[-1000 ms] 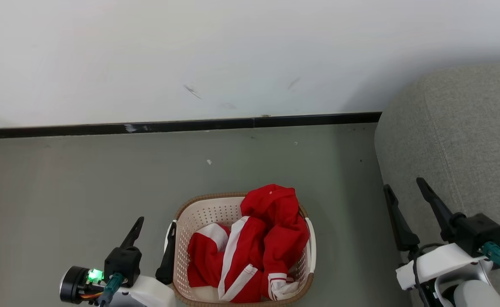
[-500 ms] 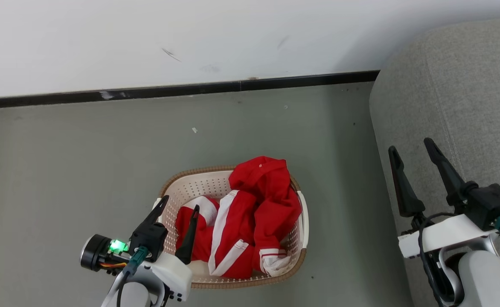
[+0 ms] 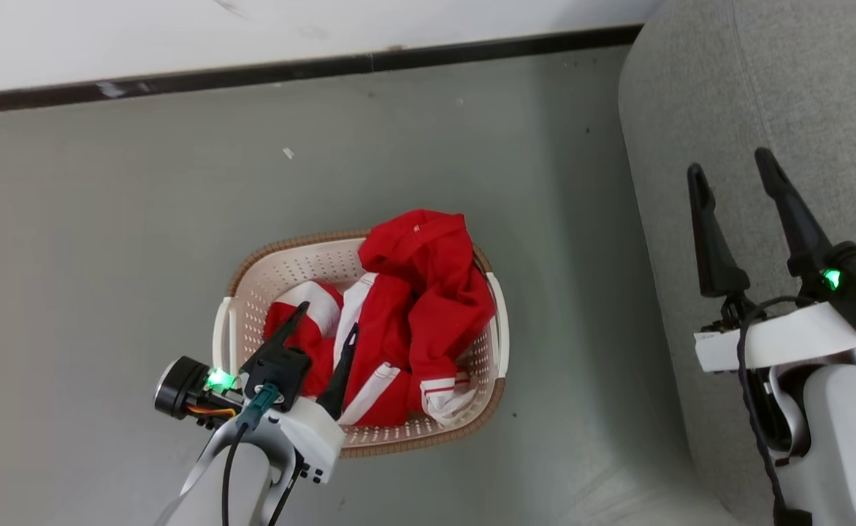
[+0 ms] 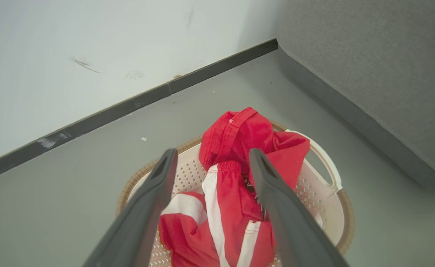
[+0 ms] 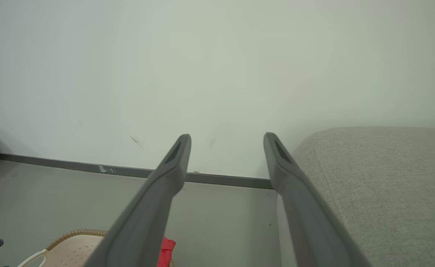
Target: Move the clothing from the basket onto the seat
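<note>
The red clothing (image 3: 413,307) with white panels lies heaped in the cream basket (image 3: 249,292) with its brown rim on the grey floor. My left gripper (image 3: 328,320) hovers open over the basket's near left part, its fingers pointing at the pile. In the left wrist view that gripper (image 4: 211,155) frames the clothing (image 4: 239,148) with nothing between the fingers, above the basket (image 4: 325,159). At the right, my right gripper (image 3: 730,165) stands open over the grey seat (image 3: 800,88). The right wrist view has the gripper (image 5: 226,139) facing the wall, the seat (image 5: 380,185) to its right.
A white wall (image 3: 107,36) with a black skirting board (image 3: 253,73) runs behind the basket. Bare grey floor (image 3: 92,219) surrounds the basket on the left and far sides. The seat's rounded side stands a short way right of the basket.
The head camera has tilted downward, so the whole picture shifted up. My left gripper has moved from beside the basket's left wall to over the clothing inside it. Both grippers stay open.
</note>
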### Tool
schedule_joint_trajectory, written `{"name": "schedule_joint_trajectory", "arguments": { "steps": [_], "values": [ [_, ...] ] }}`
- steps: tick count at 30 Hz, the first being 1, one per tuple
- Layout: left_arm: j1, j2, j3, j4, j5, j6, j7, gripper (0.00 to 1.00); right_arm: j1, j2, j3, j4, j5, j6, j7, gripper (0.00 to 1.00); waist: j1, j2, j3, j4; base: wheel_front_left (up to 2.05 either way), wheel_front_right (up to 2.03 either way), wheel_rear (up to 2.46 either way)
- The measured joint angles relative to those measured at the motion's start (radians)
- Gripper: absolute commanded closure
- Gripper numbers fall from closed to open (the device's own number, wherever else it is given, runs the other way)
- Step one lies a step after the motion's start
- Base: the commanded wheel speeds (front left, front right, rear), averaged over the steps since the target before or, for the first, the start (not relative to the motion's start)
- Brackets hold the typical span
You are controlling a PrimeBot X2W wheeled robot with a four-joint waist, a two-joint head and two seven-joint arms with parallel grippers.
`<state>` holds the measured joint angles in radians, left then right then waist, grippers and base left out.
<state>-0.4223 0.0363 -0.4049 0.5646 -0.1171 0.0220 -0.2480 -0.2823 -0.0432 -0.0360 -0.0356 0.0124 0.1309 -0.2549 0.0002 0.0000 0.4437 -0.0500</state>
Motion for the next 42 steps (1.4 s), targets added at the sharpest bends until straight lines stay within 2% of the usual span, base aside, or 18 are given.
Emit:
{"name": "schedule_joint_trajectory", "arguments": {
  "steps": [22, 42],
  "values": [
    [-0.136, 0.000, -0.162, 0.057, 0.004, -0.039, -0.001, 0.00, -0.202, -0.001, 0.021, -0.012, 0.052, 0.000, 0.000, 0.00, -0.0001, 0.0000, 0.213, -0.084, 0.00, 0.00, 0.00],
    [-0.254, 0.001, -0.177, 0.152, 0.006, -0.025, -0.001, 0.00, -0.305, -0.002, 0.019, 0.005, 0.098, 0.000, 0.000, 0.00, -0.0001, 0.0000, 0.348, -0.161, 0.00, 0.00, 0.00]
  ]
}}
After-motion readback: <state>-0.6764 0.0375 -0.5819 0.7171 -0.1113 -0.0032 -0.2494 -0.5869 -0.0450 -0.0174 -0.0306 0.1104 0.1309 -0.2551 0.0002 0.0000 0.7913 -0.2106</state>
